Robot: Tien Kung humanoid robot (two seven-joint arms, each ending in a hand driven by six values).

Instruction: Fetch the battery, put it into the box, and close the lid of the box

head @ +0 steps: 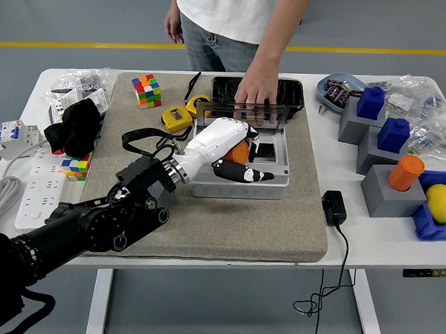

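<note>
Left white-shelled hand (225, 147) releases orange cylindrical battery (239, 152) inside open grey plastic box (241, 181); person's hand (256, 93) props transparent lid (239, 112) upright for access

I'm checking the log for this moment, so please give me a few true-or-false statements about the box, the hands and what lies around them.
1. The robot's left hand releases an orange battery inside the open grey box. True.
2. The box's lid is shut flat. False: it stands upright at the box's far edge.
3. A person's hand rests on the top of the lid. True.
4. The yellow tape measure lies inside the box. False: it lies on the mat to the box's left.
5. A Rubik's cube sits on the mat's far left corner. True.
</note>
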